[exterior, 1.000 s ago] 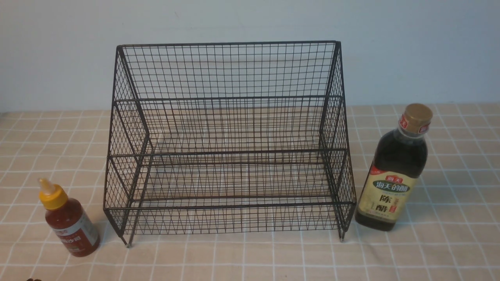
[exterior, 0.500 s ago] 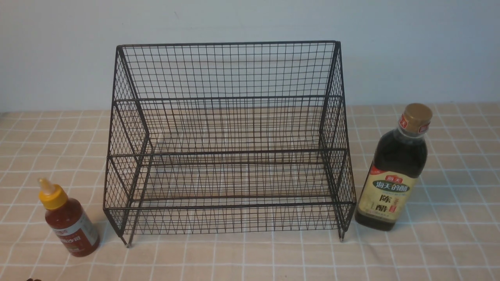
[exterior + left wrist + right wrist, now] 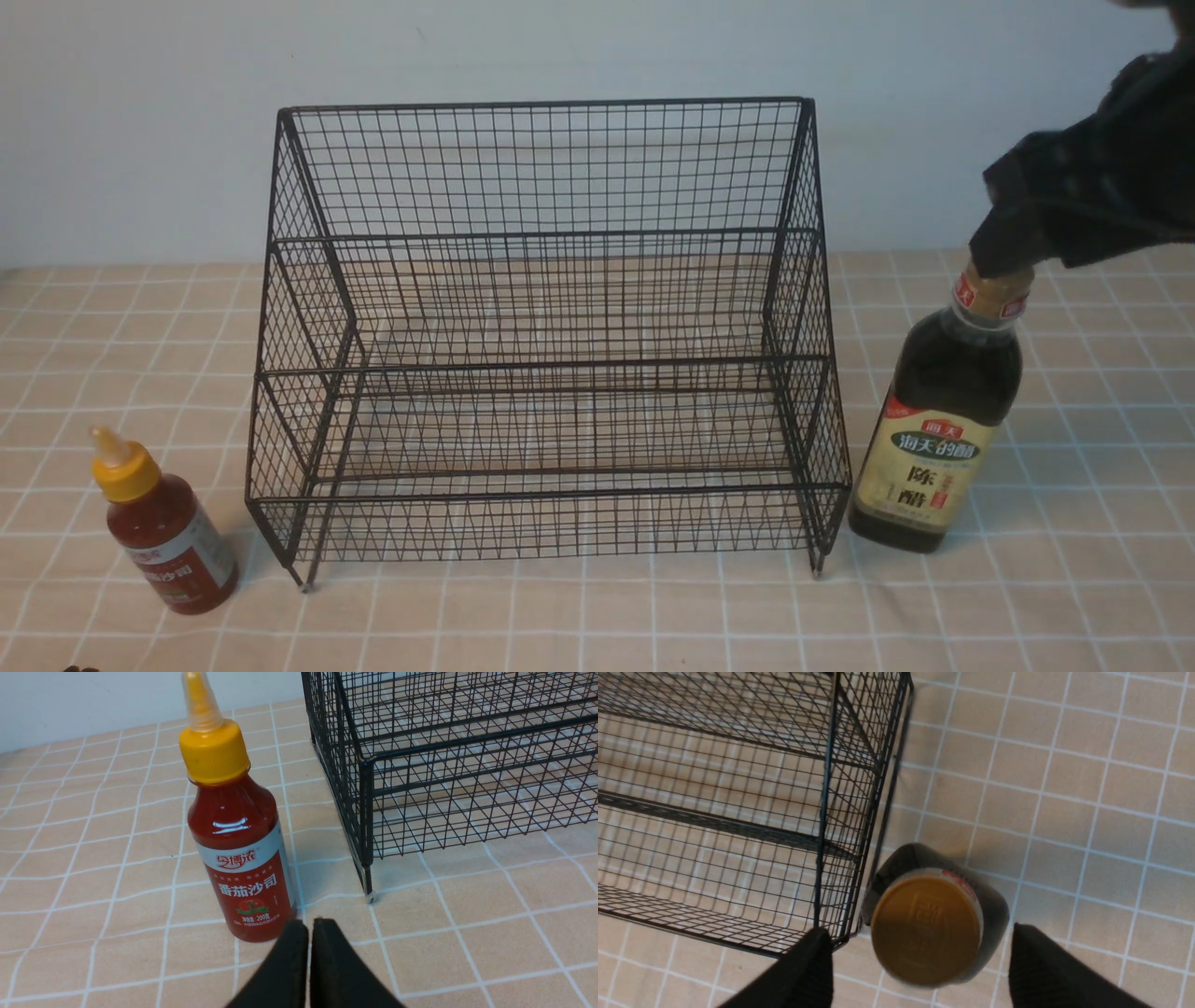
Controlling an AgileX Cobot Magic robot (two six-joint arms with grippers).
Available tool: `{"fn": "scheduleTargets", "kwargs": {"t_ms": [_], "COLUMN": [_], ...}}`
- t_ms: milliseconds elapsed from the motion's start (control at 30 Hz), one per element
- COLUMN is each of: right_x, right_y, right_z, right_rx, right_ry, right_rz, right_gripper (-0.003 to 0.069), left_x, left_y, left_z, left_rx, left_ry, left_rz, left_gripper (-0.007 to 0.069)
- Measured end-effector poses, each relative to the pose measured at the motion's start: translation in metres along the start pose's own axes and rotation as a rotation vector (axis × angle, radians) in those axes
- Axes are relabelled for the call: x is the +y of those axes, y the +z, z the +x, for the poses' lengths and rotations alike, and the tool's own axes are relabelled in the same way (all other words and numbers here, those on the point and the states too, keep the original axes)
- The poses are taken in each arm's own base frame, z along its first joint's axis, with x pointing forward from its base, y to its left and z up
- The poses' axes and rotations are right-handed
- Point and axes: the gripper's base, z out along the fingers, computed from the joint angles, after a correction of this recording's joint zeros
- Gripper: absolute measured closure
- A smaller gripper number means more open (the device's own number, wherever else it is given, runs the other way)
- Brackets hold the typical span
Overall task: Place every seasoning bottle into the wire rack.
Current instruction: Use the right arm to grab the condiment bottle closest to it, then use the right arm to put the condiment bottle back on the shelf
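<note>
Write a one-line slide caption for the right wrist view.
Open right hand poised over the gold-capped dark bottle standing beside the black wire rack.

Front camera faces wire rack, left wrist low beside it, right wrist overhead

The table, under a beige checked cloth, carries the wire rack at its middle. The red-sauce bottle stands upright at the rack's 8 o'clock. The dark-liquid bottle stands upright at 4 o'clock, just beside it.
</note>
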Motion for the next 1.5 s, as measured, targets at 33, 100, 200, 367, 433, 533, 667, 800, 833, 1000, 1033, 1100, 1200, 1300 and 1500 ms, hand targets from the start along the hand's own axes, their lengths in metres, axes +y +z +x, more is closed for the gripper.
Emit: {"fn": "scheduleTargets", "kwargs": {"t_ms": [33,100,200,367,433,533,667,800,833,1000,1033,1100,1200,1300,1500], "right_x": [0.0,-0.001,-0.002,-0.003,-0.003,-0.003,-0.003,-0.003,-0.003,-0.001,-0.001,0.001,0.004,0.009,0.027], "right_y": [0.005,0.016,0.028,0.041,0.042,0.042,0.041,0.035,0.029,-0.028,-0.032,-0.062,-0.1,-0.123,-0.153], "right_z": [-0.001,-0.003,-0.005,-0.007,-0.008,-0.009,-0.008,-0.006,-0.006,-0.017,-0.017,-0.023,-0.032,-0.036,-0.037], "right_rx": [0.012,0.039,0.068,0.092,0.085,0.083,0.086,0.09,0.083,-0.073,-0.086,-0.185,-0.307,-0.378,-0.474], "right_ry": [0.003,0.005,0.008,0.006,0.006,-0.01,-0.04,-0.051,-0.058,-0.079,-0.079,-0.09,-0.104,-0.116,-0.159], "right_rz": [0.005,0.011,0.017,0.025,0.025,0.024,0.023,0.026,0.032,0.054,0.053,0.055,0.042,0.012,-0.149], "right_gripper": [0.0164,0.0132,0.0115,0.0159,0.0218,0.0336,0.0329,0.0329,0.0329,0.0329,0.0329,0.0329,0.0329,0.0329,0.0329], "left_x": [0.0,0.0,0.0,0.0,0.0,0.0,0.0,0.0,0.0,0.0,0.0,0.0,0.0,0.0,0.0], "left_y": [0.0,0.0,0.0,0.0,0.0,0.0,0.0,0.0,0.0,0.0,0.0,0.0,0.0,0.0,0.0], "left_z": [0.0,0.0,0.0,0.0,0.0,0.0,0.0,0.0,0.0,0.0,0.0,0.0,0.0,0.0,0.0], "left_rx": [0.0,0.0,0.0,0.0,0.0,0.0,0.0,0.0,0.0,0.0,0.0,0.0,0.0,0.0,0.0], "left_ry": [0.0,0.0,0.0,0.0,0.0,0.0,0.0,0.0,0.0,0.0,0.0,0.0,0.0,0.0,0.0], "left_rz": [0.0,0.0,0.0,0.0,0.0,0.0,0.0,0.0,0.0,0.0,0.0,0.0,0.0,0.0,0.0], "left_gripper": [0.0631,0.0631,0.0631,0.0631,0.0631,0.0631,0.0631,0.0631,0.0631,0.0631,0.0631,0.0631,0.0631,0.0631,0.0631]}}
